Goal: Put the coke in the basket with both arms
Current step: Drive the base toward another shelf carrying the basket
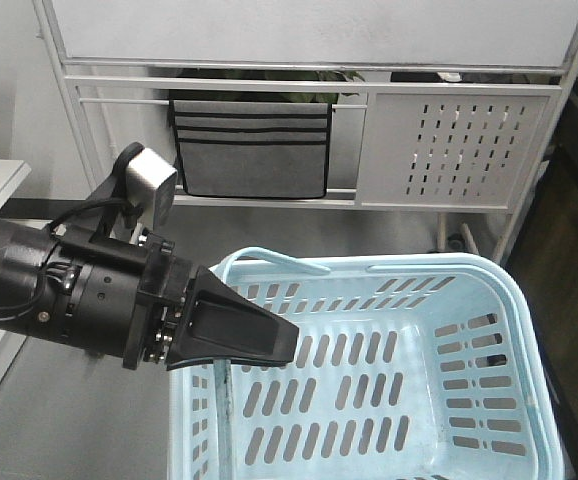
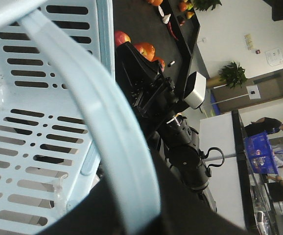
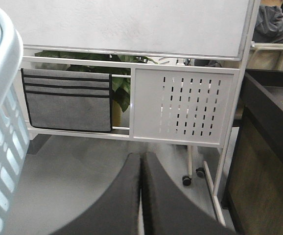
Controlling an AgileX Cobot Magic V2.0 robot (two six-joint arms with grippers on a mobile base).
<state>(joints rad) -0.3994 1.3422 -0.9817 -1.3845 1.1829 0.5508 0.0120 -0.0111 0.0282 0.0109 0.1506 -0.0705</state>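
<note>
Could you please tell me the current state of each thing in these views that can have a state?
basket: open top, nothing inside in the part shown.
handle: raised, running between the left gripper's fingers.
left gripper: shut, apparently on the handle.
right gripper: shut, holding nothing, beside the basket.
coke: not in any view.
</note>
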